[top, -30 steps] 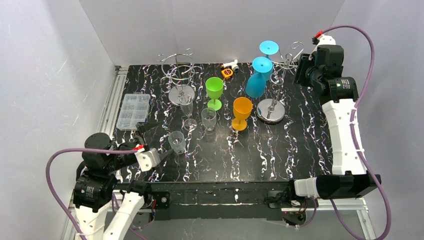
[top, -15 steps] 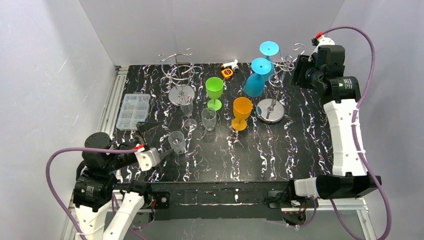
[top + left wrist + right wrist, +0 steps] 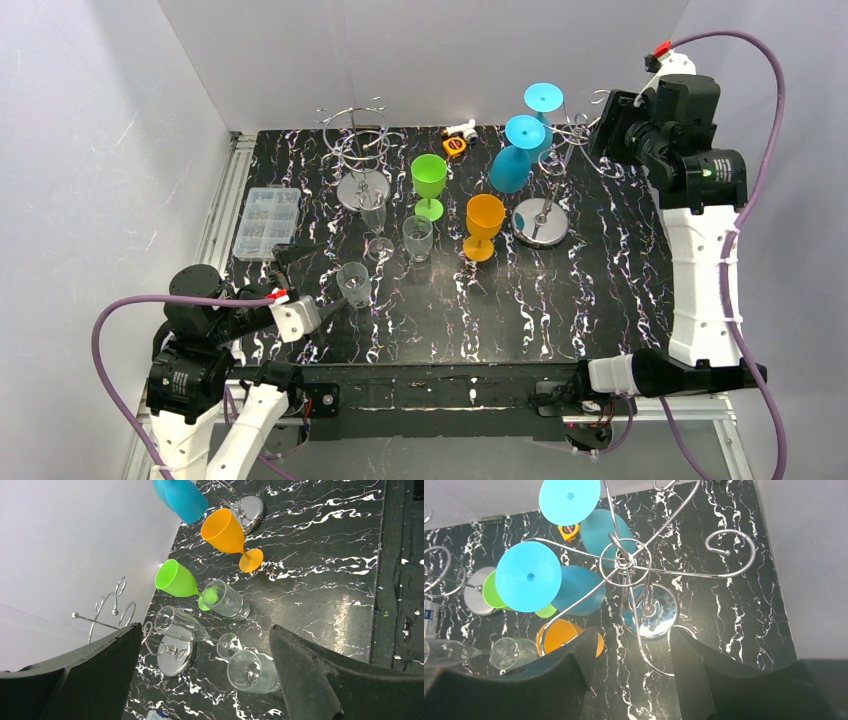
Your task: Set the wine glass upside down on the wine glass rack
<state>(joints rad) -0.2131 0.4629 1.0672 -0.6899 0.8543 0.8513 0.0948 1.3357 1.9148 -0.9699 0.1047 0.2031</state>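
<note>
Racks number two in the top view: the right rack (image 3: 541, 222) near the back right corner of the worktop (image 3: 600, 290), and the left rack (image 3: 361, 190) toward the back left. Two blue glasses (image 3: 512, 165) hang bowl-down on the right rack; the left rack appears bare. One green glass (image 3: 429, 175) and one orange glass (image 3: 485, 215) stand upright between the racks. Three clear glasses (image 3: 417, 236) stand toward the middle, nearer the left rack. One organiser box (image 3: 265, 222) lies by the left edge and one tape measure (image 3: 455, 146) at the back edge. The right claw (image 3: 603, 128) hovers high beside the right rack's wire arms. The left claw (image 3: 330, 312) hovers high at the near left corner.

Left wrist view: the left claw is spread wide and empty. It faces the clear, green and orange glasses and touches none.

Right wrist view: the right claw is spread with nothing between its fingers, above the rack's hub. Both blue feet sit caught in wire loops, and other loops stand free.

By my reading, two hangings are complete and five glasses are not yet hung. The next move calls for the right arm to descend to the orange glass, the nearest, and pinch its stem. It would then invert the glass and slide the stem into a free loop without knocking the blue pair.
</note>
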